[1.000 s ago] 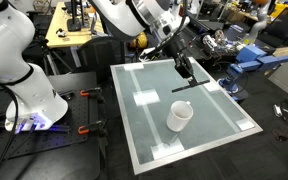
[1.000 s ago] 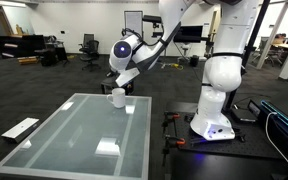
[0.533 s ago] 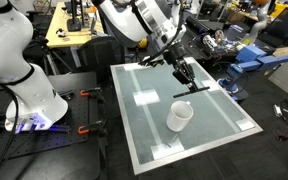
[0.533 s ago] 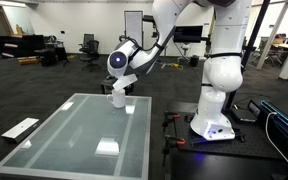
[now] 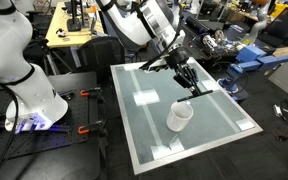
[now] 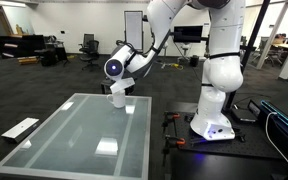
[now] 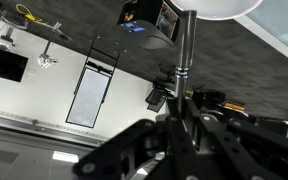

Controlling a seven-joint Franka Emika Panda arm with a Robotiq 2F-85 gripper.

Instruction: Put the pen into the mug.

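Open table (image 5: 147, 128) around lone mug (image 5: 179, 117)

Pen (image 7: 186, 45): in the wrist view its lower end is lost among the dark, blurred fingers (image 7: 144, 140) of the gripper (image 7: 184, 112). Mug (image 7: 220, 5): the wrist view shows only a white arc, the remainder cut off by the top edge; in an exterior view the mug (image 6: 118, 99) is partly hidden behind the arm (image 6: 124, 66), and the pen there is too small to make out. Arm: cut off by the upper edge in both exterior views.

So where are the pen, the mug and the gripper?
pen (image 5: 200, 92): an exterior view, middle of its black shaft.
mug (image 5: 178, 120): an exterior view, its white side wall.
gripper (image 5: 189, 86): an exterior view, midway between its fingertips.
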